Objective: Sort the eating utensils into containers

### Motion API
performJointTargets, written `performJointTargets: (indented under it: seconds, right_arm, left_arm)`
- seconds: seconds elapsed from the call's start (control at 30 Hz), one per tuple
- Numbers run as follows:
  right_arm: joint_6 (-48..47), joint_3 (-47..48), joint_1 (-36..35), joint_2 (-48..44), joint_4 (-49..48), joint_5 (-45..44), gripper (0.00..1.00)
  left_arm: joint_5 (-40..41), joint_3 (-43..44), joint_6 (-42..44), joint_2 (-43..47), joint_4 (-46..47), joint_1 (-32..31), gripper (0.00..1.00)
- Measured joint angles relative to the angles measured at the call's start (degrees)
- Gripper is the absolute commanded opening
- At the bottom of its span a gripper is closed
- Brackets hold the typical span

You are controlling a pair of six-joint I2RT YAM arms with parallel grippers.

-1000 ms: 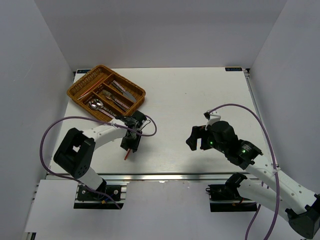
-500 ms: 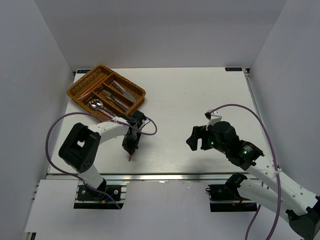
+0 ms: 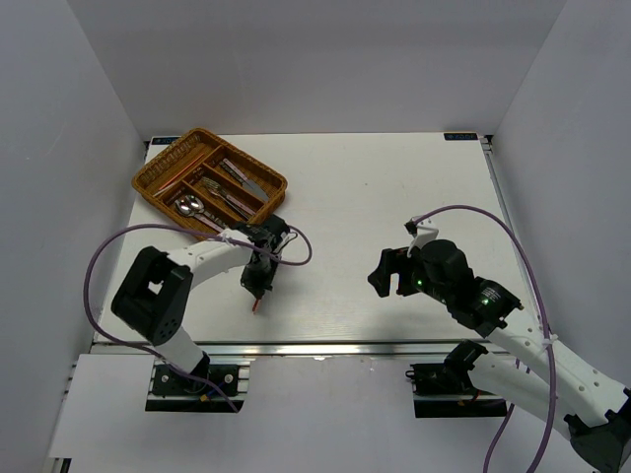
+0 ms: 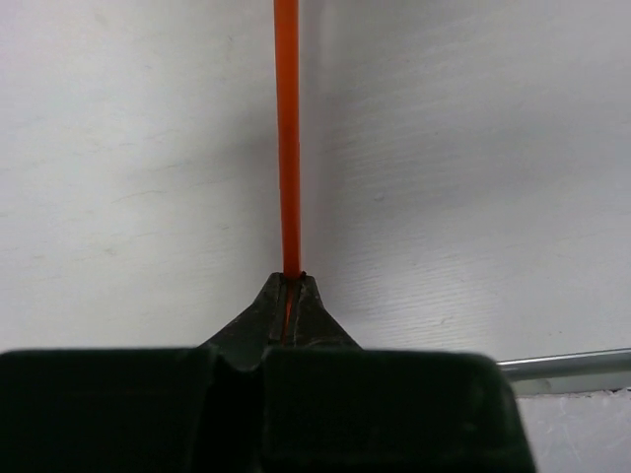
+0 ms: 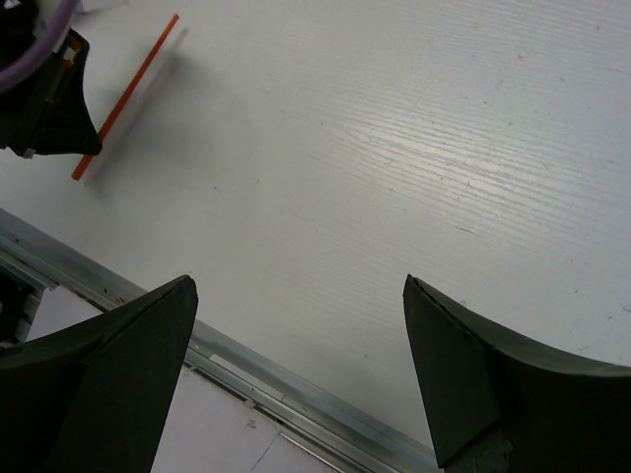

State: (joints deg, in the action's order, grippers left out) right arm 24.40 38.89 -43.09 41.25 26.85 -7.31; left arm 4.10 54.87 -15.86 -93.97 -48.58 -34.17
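Over the white tabletop's (image 3: 394, 187) near edge the left gripper (image 3: 258, 288) is clamped on the red chopstick (image 4: 287, 148), best lifted clear and aligned with a long compartment of the wicker tray (image 3: 168, 155) behind, while the right gripper (image 5: 296, 296) hangs wide open, empty.

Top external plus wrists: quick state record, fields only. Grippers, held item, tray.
left gripper: shut on red chopstick, free end pointing toward the near edge of the table
right gripper: open, empty, over bare table
wicker tray: far left corner, spoons and other cutlery inside
loose utensils: none seen besides the chopstick
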Motion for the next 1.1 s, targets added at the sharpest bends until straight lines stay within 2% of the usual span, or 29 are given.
performJointTargets:
  seconds: [0.2,0.43,0.53,0.73,0.87,1.1]
  right_arm:
    - [-0.5,0.0,0.0,0.1,0.0,0.0,0.89]
    - [-0.9,0.7,0.0,0.5,-0.3,0.2,0.89]
    - [-1.0,0.7,0.0,1.2,-1.0,0.8,0.89]
    - [-1.5,0.7,0.0,2.2,-1.8,2.2,0.89]
    - [-2.1,0.7,0.0,2.1,-2.0,2.9,0.89]
    - [-2.4,0.6,0.0,1.8,-3.6,5.2,0.89]
  left_arm:
    - [6.1,7.2,2.6,6.3,-1.2,-0.1,0.0]
    - [20.0,16.8,7.8,7.6,0.9,1.1,0.0]
    - [23.3,19.9,12.0,6.4,4.1,5.4,0.0]
    - [25.2,32.6,21.9,-2.7,13.9,19.3,0.0]
    - [26.1,33.8,30.1,-7.2,24.9,26.1,0.0]
    - [27.0,35.4,40.6,-18.7,38.7,32.3,0.0]
